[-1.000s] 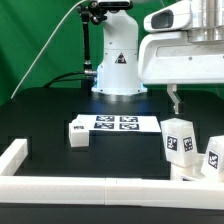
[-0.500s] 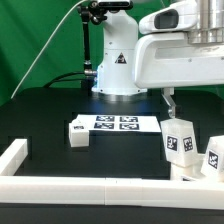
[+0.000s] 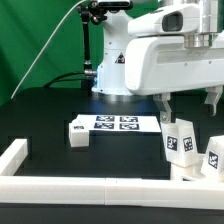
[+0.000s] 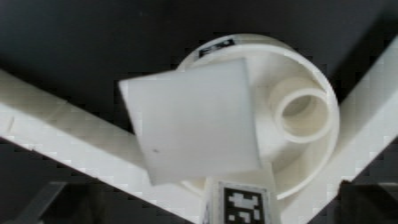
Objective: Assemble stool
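change: arm has slid in over the leg (image 3: 178, 140) at the exterior view's right | gripper (image 3: 187, 103): wide open, empty | seat (image 4: 267, 75): beneath it, near rail (image 3: 100, 190) | meaning: probably lining up a grasp

Looked like a robotics lab. In the exterior view, had a white arm (image 3: 117, 60) standing at twelve o'clock on a black table (image 3: 45, 125). Was backed by a green curtain (image 3: 30, 40) from nine to twelve o'clock, with a cable (image 3: 45, 50) slung across it. Carried the marker board (image 3: 115, 123) near the centre, a tagged leg (image 3: 180, 142) at four o'clock and a white rail (image 3: 70, 186) at six o'clock.
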Robot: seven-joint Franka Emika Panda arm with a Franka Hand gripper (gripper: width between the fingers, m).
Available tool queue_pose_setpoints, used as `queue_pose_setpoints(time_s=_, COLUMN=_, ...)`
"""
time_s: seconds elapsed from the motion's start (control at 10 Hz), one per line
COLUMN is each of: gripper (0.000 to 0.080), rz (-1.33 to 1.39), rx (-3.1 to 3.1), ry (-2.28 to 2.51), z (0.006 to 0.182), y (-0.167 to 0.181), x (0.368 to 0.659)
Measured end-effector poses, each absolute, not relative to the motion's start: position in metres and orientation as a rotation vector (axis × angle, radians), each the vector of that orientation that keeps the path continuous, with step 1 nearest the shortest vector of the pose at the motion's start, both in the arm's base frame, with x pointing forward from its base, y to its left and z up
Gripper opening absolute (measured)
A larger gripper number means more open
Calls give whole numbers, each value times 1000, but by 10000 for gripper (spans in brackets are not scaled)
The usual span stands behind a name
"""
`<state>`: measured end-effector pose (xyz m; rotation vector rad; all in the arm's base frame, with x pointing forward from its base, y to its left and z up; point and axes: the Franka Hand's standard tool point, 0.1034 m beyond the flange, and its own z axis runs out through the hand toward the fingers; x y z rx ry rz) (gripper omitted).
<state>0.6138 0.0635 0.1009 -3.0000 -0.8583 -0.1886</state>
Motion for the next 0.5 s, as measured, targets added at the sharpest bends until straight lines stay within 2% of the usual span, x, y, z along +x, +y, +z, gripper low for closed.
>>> queue_pose_setpoints(time_s=0.5, gripper=648, rz=-184, rx=-3010, ry=-874, z=88, y=54, x=611)
